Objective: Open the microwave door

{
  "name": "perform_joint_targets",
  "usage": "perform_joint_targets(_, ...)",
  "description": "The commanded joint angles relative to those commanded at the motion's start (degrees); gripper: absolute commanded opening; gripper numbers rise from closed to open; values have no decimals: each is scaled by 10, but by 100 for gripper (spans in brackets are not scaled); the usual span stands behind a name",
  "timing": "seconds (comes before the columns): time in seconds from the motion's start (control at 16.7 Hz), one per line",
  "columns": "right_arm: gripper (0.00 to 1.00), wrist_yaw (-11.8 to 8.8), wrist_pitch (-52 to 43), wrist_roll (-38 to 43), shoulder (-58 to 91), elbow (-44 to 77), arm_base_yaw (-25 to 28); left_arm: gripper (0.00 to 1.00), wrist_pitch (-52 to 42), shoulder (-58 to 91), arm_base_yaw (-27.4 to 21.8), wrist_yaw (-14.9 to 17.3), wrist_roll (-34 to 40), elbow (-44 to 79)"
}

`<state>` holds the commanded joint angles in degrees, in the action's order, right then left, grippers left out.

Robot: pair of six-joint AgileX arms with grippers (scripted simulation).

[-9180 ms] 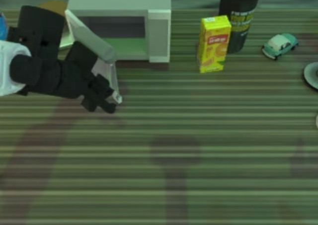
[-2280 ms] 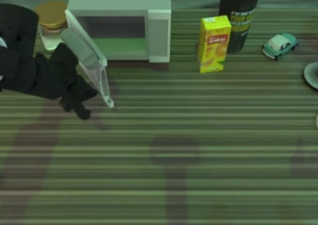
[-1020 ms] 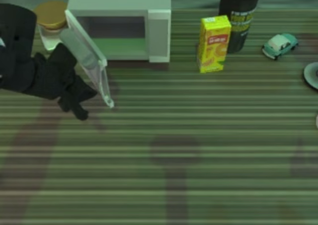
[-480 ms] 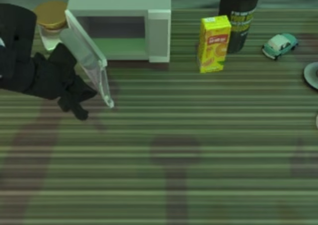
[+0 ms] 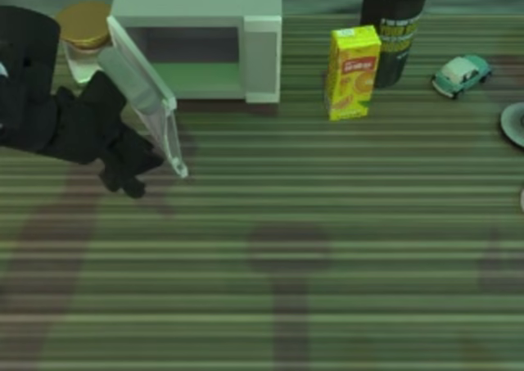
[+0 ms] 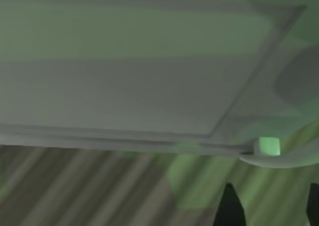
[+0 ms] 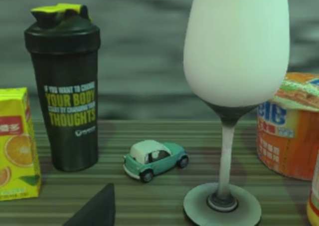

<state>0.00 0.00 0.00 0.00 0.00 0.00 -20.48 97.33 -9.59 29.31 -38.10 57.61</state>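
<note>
Microwave door [image 5: 146,101] angles outward toward the table's left; left gripper [image 5: 131,177], parted, sits beside it.

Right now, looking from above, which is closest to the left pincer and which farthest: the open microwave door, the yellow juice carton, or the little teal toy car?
1. The pale grey-white microwave door, swung open right beside the left pincer, at the table's left.
2. The yellow juice carton, right of the microwave.
3. The small teal toy car, far right.

Matt pale plastic microwave [image 5: 205,11], translucent door [image 5: 147,97] window; glossy glass goblet [image 7: 234,61].
</note>
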Motion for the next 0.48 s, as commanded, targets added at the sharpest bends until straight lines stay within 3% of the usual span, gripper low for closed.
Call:
perform_joint_targets(0.3,100,0,0,0,0,0,0,98,0,0,0,0,0,0)
perform_joint_targets(0.48,100,0,0,0,0,0,0,100,0,0,0,0,0,0)
